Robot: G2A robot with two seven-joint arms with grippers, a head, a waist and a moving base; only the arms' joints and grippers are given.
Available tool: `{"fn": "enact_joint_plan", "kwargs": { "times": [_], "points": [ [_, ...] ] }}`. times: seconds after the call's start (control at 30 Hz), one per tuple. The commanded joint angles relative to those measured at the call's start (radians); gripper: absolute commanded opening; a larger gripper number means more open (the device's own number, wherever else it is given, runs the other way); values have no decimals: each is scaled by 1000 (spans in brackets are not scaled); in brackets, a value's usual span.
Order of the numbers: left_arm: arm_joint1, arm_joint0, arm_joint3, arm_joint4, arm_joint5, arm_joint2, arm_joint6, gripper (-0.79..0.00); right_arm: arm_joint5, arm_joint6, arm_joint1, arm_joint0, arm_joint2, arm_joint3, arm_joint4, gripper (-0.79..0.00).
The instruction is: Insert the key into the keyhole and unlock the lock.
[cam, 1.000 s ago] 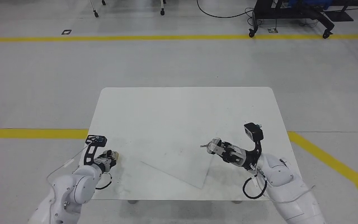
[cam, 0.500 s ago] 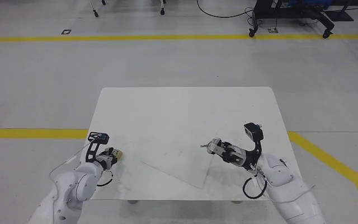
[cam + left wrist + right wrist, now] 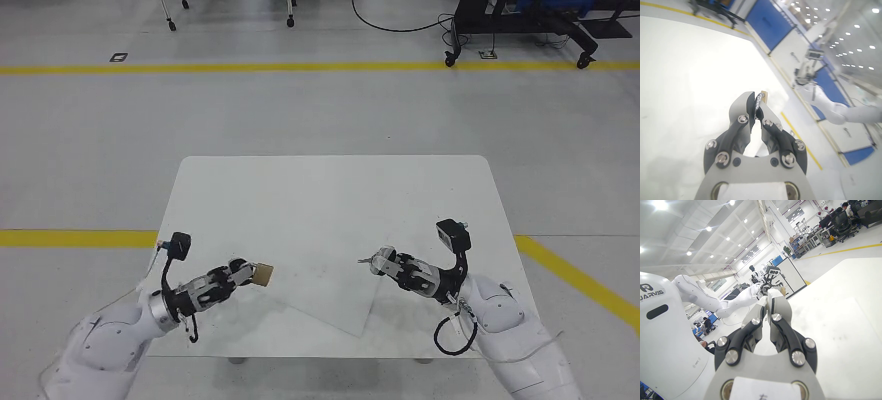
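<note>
A small brass padlock (image 3: pixel 263 274) hangs over the front left of the white table (image 3: pixel 330 200), and my left gripper (image 3: pixel 243 271) is shut on its silver shackle (image 3: pixel 758 100). In the left wrist view the brass body (image 3: pixel 764 95) pokes out just past my left gripper (image 3: pixel 757 103). My right gripper (image 3: pixel 378 263) stays over the front right of the table, shut on a thin metal key (image 3: pixel 365 261) that points toward the lock. Seen from the right wrist, the fingers (image 3: pixel 776 298) are pressed together, with the lock (image 3: pixel 783 291) held beyond them by the other arm.
A faint outline of a flat clear sheet (image 3: pixel 320 295) lies on the table between the two grippers. Yellow floor lines (image 3: pixel 300 68) run behind and beside the table. Wheeled carts (image 3: pixel 520 30) stand far back.
My left arm has swung out from the table's front left corner toward the middle, carrying the padlock to the right. The right arm and key have not moved.
</note>
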Motion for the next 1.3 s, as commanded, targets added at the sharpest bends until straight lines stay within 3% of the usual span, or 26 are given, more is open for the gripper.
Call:
{"fn": "enact_joint_plan", "kwargs": {
  "times": [0.0, 0.2, 0.33, 0.43, 0.5, 0.6, 0.8, 0.97, 1.27],
  "points": [
    [-1, -21, 17, -109, 12, 31, -66, -785, 0, 0, 0, 0, 0, 0, 0, -785],
    [-1, -21, 17, -109, 12, 31, -66, -785, 0, 0, 0, 0, 0, 0, 0, -785],
    [-3, 56, 2, 61, 26, -18, 144, -785, 0, 0, 0, 0, 0, 0, 0, -785],
    [-16, 78, 27, 107, 14, 17, 272, -785, 52, -32, -8, 18, -28, -2, 19, -785],
    [-35, 54, 81, 41, -21, 92, 341, -785, 102, -87, -25, 53, -77, 22, -39, -785],
    [-71, -54, 206, 13, -88, 218, 397, -785, 178, -150, -57, 118, -175, 79, -43, -785],
    [-134, -209, 344, 176, -198, 354, 586, -785, 230, -220, -93, 181, -252, 162, -40, -785],
    [-166, -259, 385, 239, -258, 402, 686, -785, 238, -212, -106, 201, -271, 194, 11, -785],
    [-192, -286, 432, 292, -258, 436, 750, -785, 219, -199, -127, 223, -296, 231, 59, -785]
  ]
}}
